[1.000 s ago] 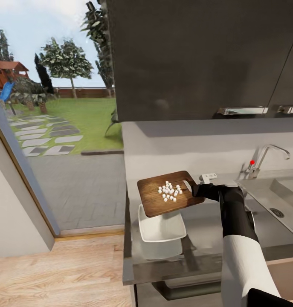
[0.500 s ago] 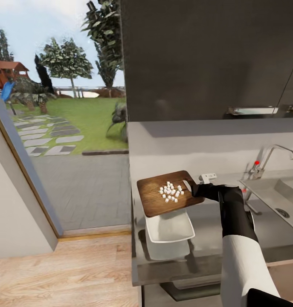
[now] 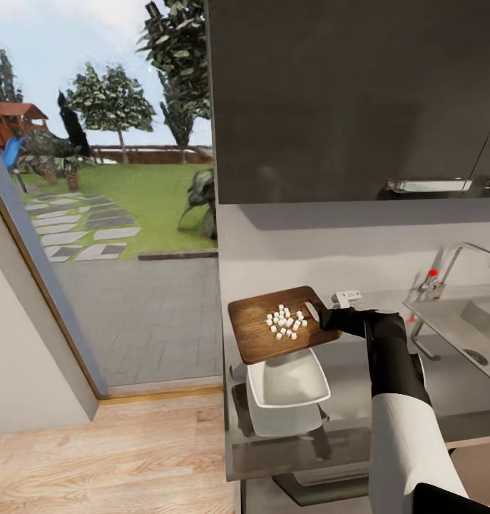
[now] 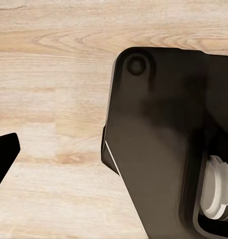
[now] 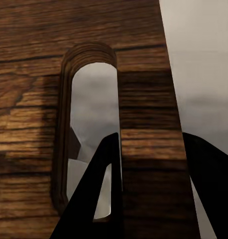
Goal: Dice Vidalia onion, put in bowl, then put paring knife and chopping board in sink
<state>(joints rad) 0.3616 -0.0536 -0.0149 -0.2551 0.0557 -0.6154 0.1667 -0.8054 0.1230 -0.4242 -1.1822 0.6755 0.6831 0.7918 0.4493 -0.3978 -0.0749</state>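
Note:
My right gripper [image 3: 322,314] is shut on the handle end of the dark wooden chopping board [image 3: 259,335] and holds it in the air, roughly level. Small white cubes of diced Vidalia onion [image 3: 285,323] lie in a cluster on the board. Directly below the board, the white square bowl [image 3: 287,378] stands on the grey countertop [image 3: 344,410]. In the right wrist view, the right gripper [image 5: 151,149] clamps the board [image 5: 39,74] beside its handle slot. The sink [image 3: 455,325] lies at the far right. The paring knife is out of view. My left gripper's fingertip [image 4: 4,152] hangs over wood floor.
A chrome tap [image 3: 451,260] with a red knob stands behind the sink. Dark wall cabinets [image 3: 344,100] hang overhead. The counter's left end [image 3: 227,400] borders a wood floor [image 3: 102,450] and a glass door to the garden. A white part of my right gripper shows against the back wall.
The camera has shifted, so counter, bowl and sink sit further right in the picture. The board stays in my right gripper, and the bowl now lies more squarely under it.

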